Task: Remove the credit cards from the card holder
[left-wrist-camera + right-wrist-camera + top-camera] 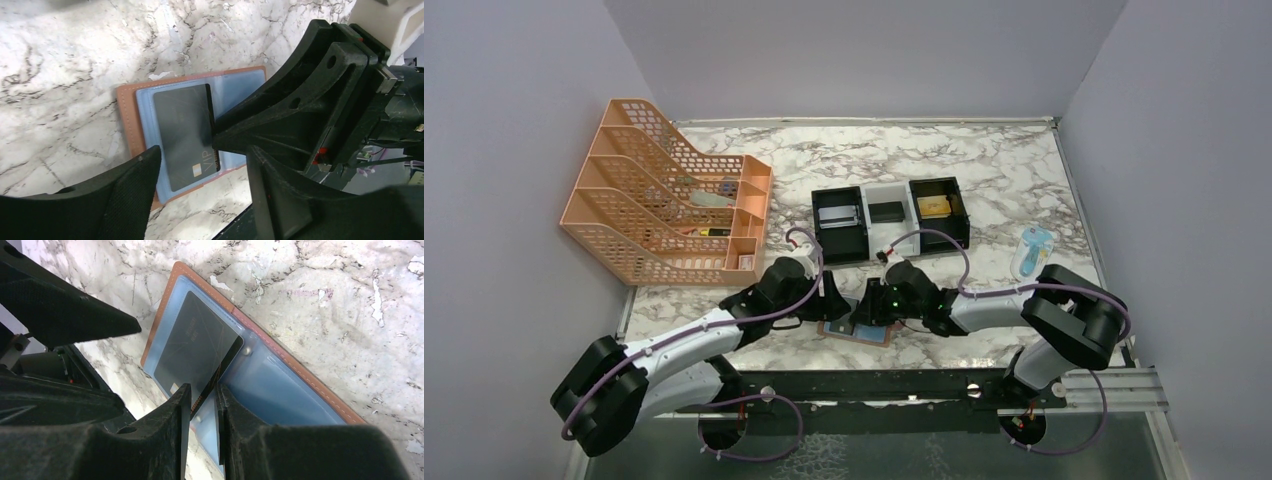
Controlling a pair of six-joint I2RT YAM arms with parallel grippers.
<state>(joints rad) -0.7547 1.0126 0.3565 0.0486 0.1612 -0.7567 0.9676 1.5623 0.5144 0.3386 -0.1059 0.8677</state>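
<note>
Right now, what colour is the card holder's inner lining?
The card holder lining is light blue, with a tan-brown border; the right wrist view shows it best.

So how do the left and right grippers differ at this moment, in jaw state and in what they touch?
The right gripper is slightly open around the lifted edge of the black card, while the left gripper stands wide open and holds nothing. The right gripper plainly touches the card. The left gripper hangs over the card holder, and whether it touches is unclear. Both are black two-finger grippers over the open holder.
</note>
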